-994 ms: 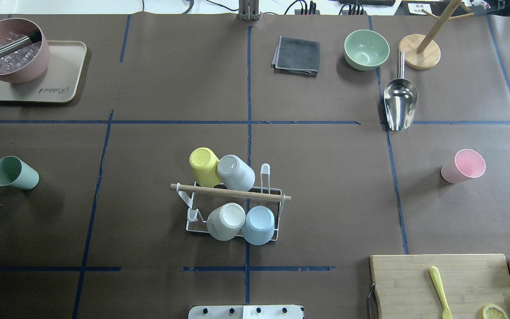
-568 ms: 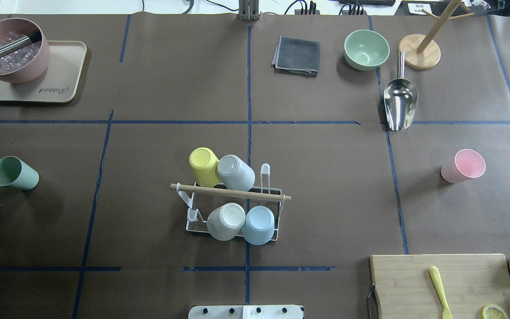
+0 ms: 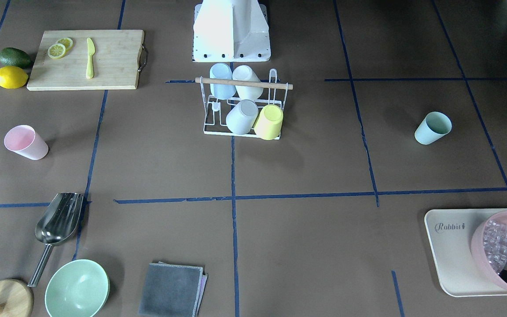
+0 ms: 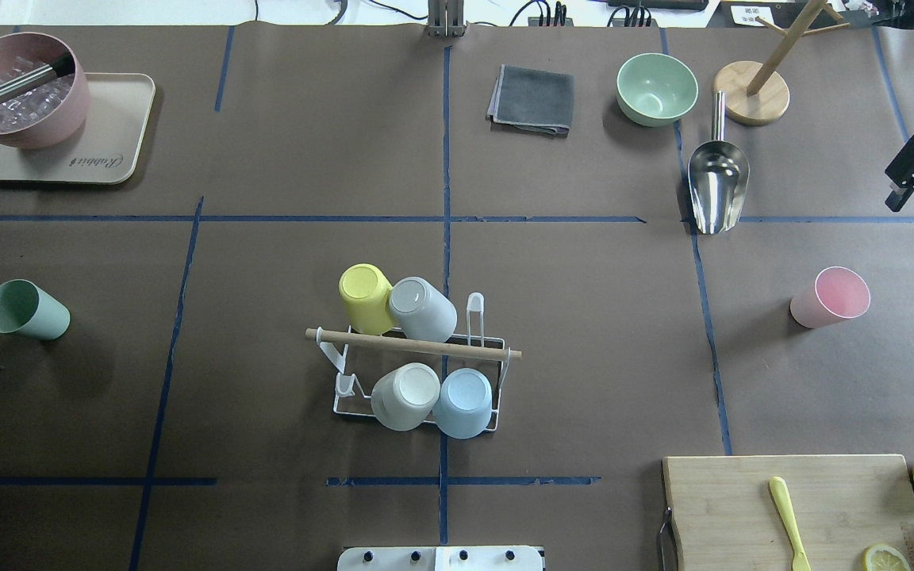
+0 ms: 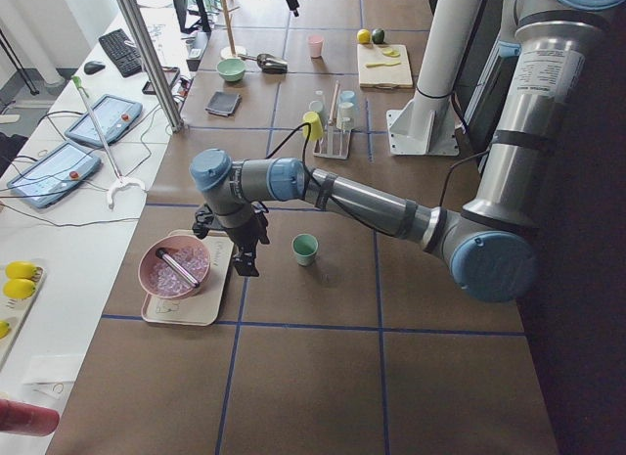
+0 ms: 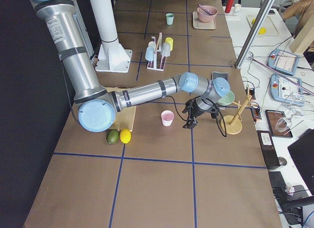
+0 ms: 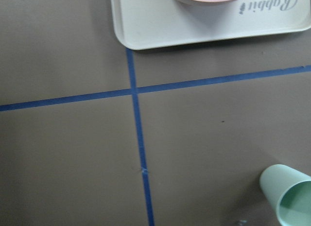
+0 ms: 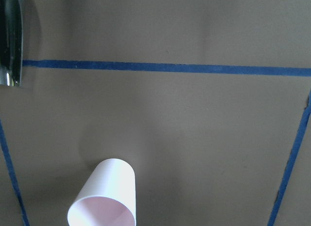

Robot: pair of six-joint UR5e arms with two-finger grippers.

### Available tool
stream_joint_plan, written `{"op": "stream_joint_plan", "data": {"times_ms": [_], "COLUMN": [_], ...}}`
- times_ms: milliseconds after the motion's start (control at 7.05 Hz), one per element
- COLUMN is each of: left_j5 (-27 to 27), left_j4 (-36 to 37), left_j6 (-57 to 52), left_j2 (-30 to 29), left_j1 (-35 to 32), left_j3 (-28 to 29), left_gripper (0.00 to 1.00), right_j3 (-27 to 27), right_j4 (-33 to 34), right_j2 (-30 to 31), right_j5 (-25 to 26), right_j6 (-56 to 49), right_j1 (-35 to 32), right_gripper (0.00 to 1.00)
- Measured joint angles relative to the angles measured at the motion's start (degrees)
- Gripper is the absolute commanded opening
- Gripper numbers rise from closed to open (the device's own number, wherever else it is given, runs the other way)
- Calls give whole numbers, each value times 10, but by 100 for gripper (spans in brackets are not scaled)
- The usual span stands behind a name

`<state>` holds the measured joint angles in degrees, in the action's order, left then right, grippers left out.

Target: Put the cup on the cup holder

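- The cup holder (image 4: 413, 346) stands at the middle of the worktop (image 4: 584, 357), closer to the robot-side edge than to the far edge.
- Four cups sit mouth-down on its prongs. A yellow cup (image 4: 366, 297) and a grey cup (image 4: 423, 308) are in the far row, and a white cup (image 4: 405, 395) and a light blue cup (image 4: 463, 400) are in the near row.
- A pink cup (image 4: 830, 297) stands mouth-up near the right edge, well apart from the cup holder.
- A green cup (image 4: 24, 309) stands mouth-up near the left edge, also well apart from it.
- The right end effector (image 6: 190, 123) hangs above the worktop near the pink cup, on the side toward the far right corner and apart from it. Its fingers are spread.
- The left end effector (image 5: 245, 264) hangs between the green cup and the tray (image 4: 108, 159) in the far left corner. Its fingers are spread too.
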<state>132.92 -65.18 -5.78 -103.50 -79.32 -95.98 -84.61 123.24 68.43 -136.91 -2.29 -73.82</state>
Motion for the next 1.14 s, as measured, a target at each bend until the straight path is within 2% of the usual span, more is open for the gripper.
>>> {"op": "stream_joint_plan", "data": {"times_ms": [284, 568, 852, 1135], "left_j5": [-1, 0, 2, 1], "left_j4": [19, 21, 29, 50], "left_j6": [0, 2, 0, 2], "left_j2": [-26, -68, -93, -108], "left_j1": [50, 87, 97, 120], "left_j3": [10, 60, 102, 117], "left_gripper": [100, 100, 100, 100], "right_j3": [61, 123, 138, 140], "right_j4": [5, 6, 9, 12], "right_j2": [-37, -71, -76, -73], "right_j5": [-6, -22, -30, -31], "right_j6": [-1, -3, -1, 1], "right_j1": [22, 38, 65, 86], "right_gripper": [100, 100, 100, 100]}}
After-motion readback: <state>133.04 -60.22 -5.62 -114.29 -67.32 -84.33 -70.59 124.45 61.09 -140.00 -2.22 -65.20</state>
